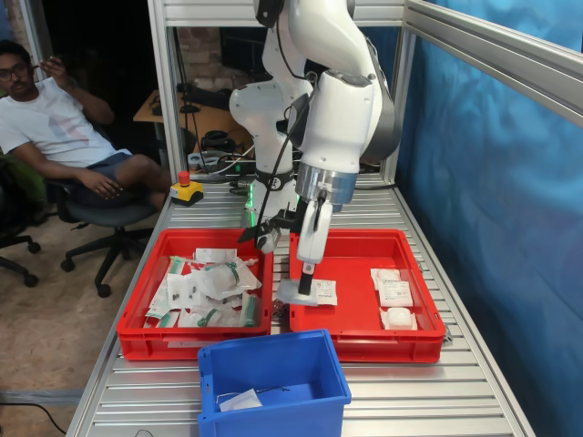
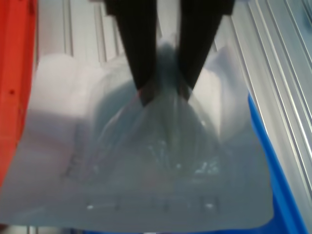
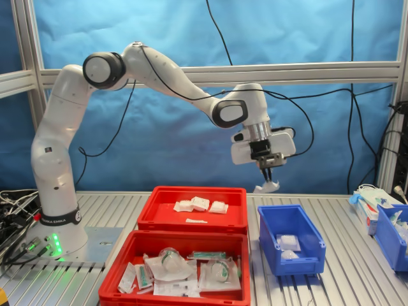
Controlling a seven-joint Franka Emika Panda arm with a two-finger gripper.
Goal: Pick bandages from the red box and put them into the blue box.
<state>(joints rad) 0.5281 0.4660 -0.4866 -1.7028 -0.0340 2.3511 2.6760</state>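
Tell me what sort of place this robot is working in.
Most likely a robotics lab or test cell. The white arm is bolted to a slatted aluminium bench framed by aluminium profiles with blue curtain behind, a red emergency-stop button sits on the bench, and a man lounges on an office chair nearby.

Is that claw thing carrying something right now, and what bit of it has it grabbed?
Yes. The gripper pinches a bandage packet by the top edge of its clear wrap; the packet hangs below the fingers, above the blue box.
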